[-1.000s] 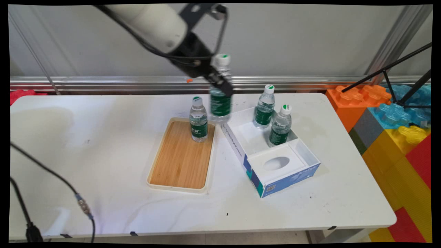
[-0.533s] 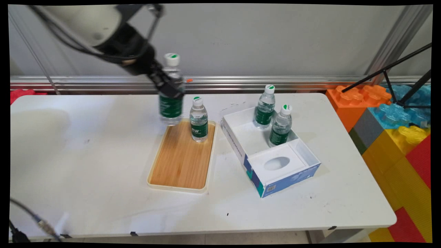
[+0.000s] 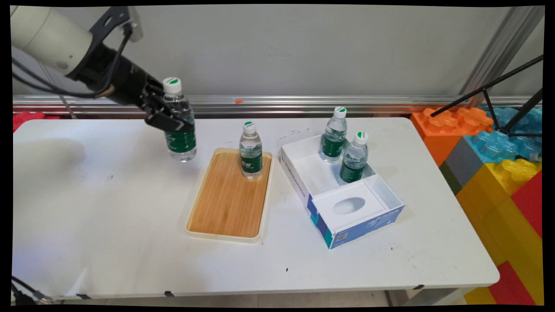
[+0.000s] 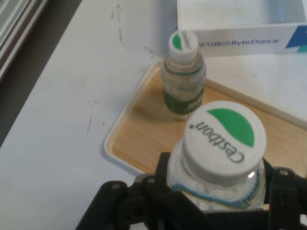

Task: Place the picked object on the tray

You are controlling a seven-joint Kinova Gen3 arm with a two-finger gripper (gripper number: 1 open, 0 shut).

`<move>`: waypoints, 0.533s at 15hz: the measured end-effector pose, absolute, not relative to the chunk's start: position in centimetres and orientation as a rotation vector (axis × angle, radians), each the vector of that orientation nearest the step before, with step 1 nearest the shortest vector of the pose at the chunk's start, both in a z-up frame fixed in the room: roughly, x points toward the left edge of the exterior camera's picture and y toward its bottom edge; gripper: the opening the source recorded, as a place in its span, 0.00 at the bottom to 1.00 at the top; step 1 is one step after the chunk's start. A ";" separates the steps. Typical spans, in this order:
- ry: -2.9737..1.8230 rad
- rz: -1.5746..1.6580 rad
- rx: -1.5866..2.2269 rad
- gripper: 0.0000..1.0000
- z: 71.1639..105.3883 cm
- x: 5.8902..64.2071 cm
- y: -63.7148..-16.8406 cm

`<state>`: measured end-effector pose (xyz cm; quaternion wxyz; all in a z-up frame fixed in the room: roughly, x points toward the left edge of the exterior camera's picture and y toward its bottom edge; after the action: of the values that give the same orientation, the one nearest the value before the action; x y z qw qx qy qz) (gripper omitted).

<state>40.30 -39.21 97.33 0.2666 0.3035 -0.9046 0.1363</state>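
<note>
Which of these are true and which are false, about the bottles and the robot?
1. The fingers hold a water bottle. True.
2. Two bottles stand on the wooden tray. False: only one bottle stands there.
3. Two bottles stand in the white box. True.
4. The held bottle has a red cap. False: its cap is white with green.
5. The held bottle is over the box. False: it is left of the tray.

Bare table point(image 3: 108, 208) is left from 6 to 9 o'clock; passage at 3 o'clock is blocked by the upright tray bottle point(image 3: 251, 150).
</note>
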 end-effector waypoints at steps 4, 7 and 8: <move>-2.411 0.374 0.744 0.00 94.0 42.6 -40.2; -2.386 0.372 0.668 0.00 91.5 43.4 -41.7; -2.381 0.371 0.651 0.00 91.0 43.5 -42.1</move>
<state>43.49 -42.12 91.02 0.3171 0.2472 -0.9047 0.1409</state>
